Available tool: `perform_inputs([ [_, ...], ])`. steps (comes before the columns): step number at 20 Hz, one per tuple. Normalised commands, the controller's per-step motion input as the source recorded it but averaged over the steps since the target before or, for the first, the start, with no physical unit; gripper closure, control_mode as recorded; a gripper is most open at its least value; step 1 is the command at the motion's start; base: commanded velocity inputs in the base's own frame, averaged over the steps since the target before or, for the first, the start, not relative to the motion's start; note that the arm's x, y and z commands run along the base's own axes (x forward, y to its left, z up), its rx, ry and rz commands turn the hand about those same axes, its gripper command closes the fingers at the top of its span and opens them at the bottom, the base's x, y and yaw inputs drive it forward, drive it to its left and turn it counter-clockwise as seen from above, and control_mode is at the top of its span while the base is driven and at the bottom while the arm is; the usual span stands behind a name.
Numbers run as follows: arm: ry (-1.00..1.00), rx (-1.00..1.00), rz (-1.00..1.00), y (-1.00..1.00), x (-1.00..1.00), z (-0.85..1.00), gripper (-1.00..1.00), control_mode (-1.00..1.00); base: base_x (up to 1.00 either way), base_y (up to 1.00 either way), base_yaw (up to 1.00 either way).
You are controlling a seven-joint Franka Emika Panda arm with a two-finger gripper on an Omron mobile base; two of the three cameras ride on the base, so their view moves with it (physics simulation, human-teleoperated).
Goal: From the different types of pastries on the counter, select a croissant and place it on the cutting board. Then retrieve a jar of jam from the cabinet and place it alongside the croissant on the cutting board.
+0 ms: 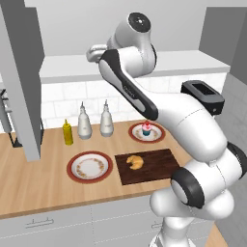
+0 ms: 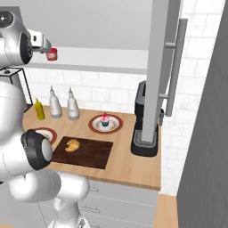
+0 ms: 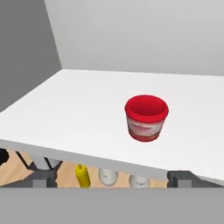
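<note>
The jar of jam [image 3: 146, 118], red-lidded with a pale label band, stands upright on the white shelf [image 3: 74, 109] of the cabinet, also seen as jar of jam [image 2: 51, 54]. My gripper [image 3: 111, 179] is open at the shelf's front edge, short of the jar, with nothing between its fingers. It is raised to shelf height as gripper [image 2: 44, 46] and gripper [image 1: 91, 52]. The golden croissant [image 1: 134, 162] lies on the left part of the dark cutting board [image 1: 157, 168] on the counter [image 1: 38, 183]; it appears too as croissant [image 2: 72, 144] on cutting board [image 2: 91, 155].
A pink-frosted cupcake [image 1: 146, 129] sits on a red-rimmed plate behind the board; another plate [image 1: 89, 167] lies left of it. A yellow bottle [image 1: 68, 132] and two white bottles [image 1: 85, 123] stand by the wall. An open cabinet door [image 2: 162, 67] hangs above a black coffee machine [image 2: 144, 122].
</note>
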Motion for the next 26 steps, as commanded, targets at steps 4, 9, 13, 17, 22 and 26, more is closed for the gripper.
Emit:
perform_inputs([
  [4,-0.02,0.00,0.00,-0.07,0.28,0.02,-1.00,-1.00,0.00,0.00,0.00],
  [9,-0.05,0.00,0.00,-0.03,0.25,0.06,-1.00,-1.00,0.00,0.00,0.00],
  [13,-0.03,0.00,0.00,0.00,0.18,0.01,-1.00,-1.00,0.00,0.00,0.00],
  [17,-0.02,0.00,0.00,-0.04,0.15,0.00,-1.00,-1.00,0.00,0.00,0.00],
  [22,0.00,0.00,0.00,-0.09,0.20,0.00,-1.00,-1.00,0.00,0.00,0.00],
  [26,0.00,0.00,0.00,-0.14,0.13,0.00,-1.00,-1.00,0.00,0.00,0.00],
])
